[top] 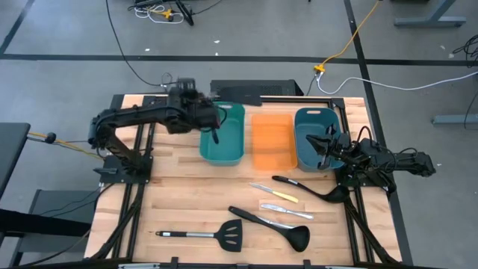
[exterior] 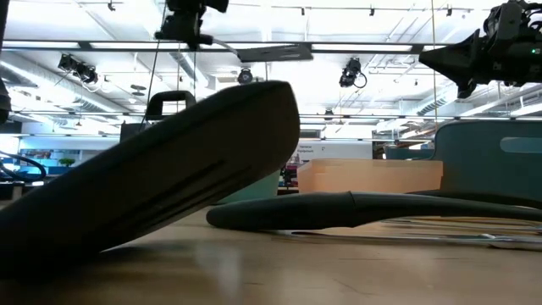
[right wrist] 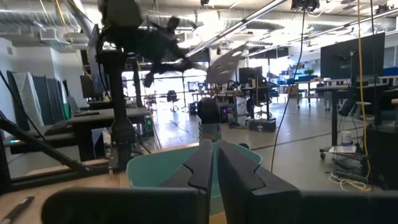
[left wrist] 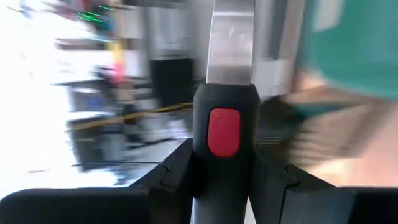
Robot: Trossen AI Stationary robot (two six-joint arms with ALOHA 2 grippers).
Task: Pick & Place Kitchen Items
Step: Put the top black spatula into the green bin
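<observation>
My left gripper (top: pixel 213 118) hangs high over the left teal bin (top: pixel 224 142), shut on the black slotted spatula with the red-and-black handle (left wrist: pixel 224 134). Its slotted head (exterior: pixel 275 53) shows high in the low view. My right gripper (top: pixel 317 143) waits shut above the right teal bin (top: pixel 310 123), touching nothing. Flat on the table lie the steel-handled spatula (top: pixel 202 237), two black ladles (top: pixel 272 228) (top: pixel 314 190), the yellow-handled knife (top: pixel 275 194) and two silver knives (top: pixel 287 211) (top: pixel 278 223). My left gripper pinches the spatula's black handle (left wrist: pixel 224 171) between its two fingers (left wrist: pixel 171 174), just behind the red oval and close to where the steel neck (left wrist: pixel 230 43) starts. The spatula runs on forward past the fingers. It is lifted clear, and its head lies about level toward the table's right.
An orange bin (top: pixel 272 142) stands between the two teal bins at the back of the table. The steel-handled spatula's head (exterior: pixel 169 195) fills the low view's foreground, with a ladle (exterior: pixel 339 207) behind it. The middle of the table's left half is bare wood (top: pixel 179 187).
</observation>
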